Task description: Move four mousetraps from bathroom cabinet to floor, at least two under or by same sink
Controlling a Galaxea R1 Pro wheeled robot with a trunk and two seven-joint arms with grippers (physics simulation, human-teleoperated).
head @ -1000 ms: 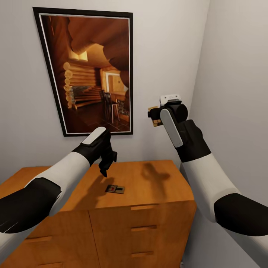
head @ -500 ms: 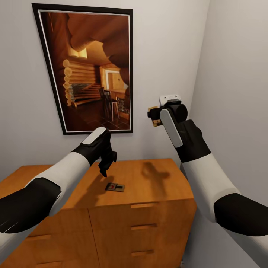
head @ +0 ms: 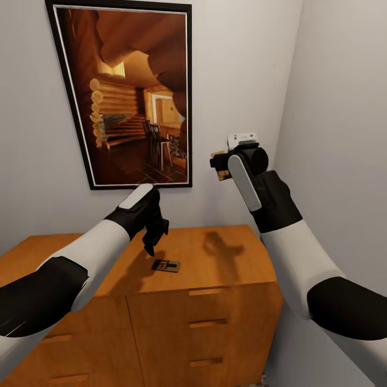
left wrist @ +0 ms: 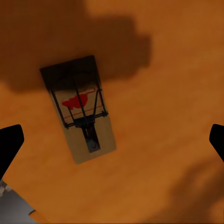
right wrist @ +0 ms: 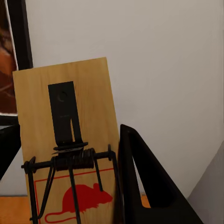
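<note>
1. The left gripper (head: 152,240) hangs over the top of the cabinet (head: 215,312), fingers pointing down and spread wide apart, holding nothing.
2. Right beneath it, a mousetrap (head: 165,265) lies flat on the cabinet's top, clear of the fingers; in the left wrist view this mousetrap (left wrist: 80,108) sits between the two dark fingertips (left wrist: 9,144), its red mouse print and wire bar facing up, half in shadow.
3. On the wall behind hangs a dark-framed log-cabin picture (head: 129,91).
4. The right gripper (head: 219,166) is raised well above the cabinet near the room's corner, pinching a second mousetrap (right wrist: 70,154) upright, the black finger (right wrist: 140,186) pressed against the board's edge.
</note>
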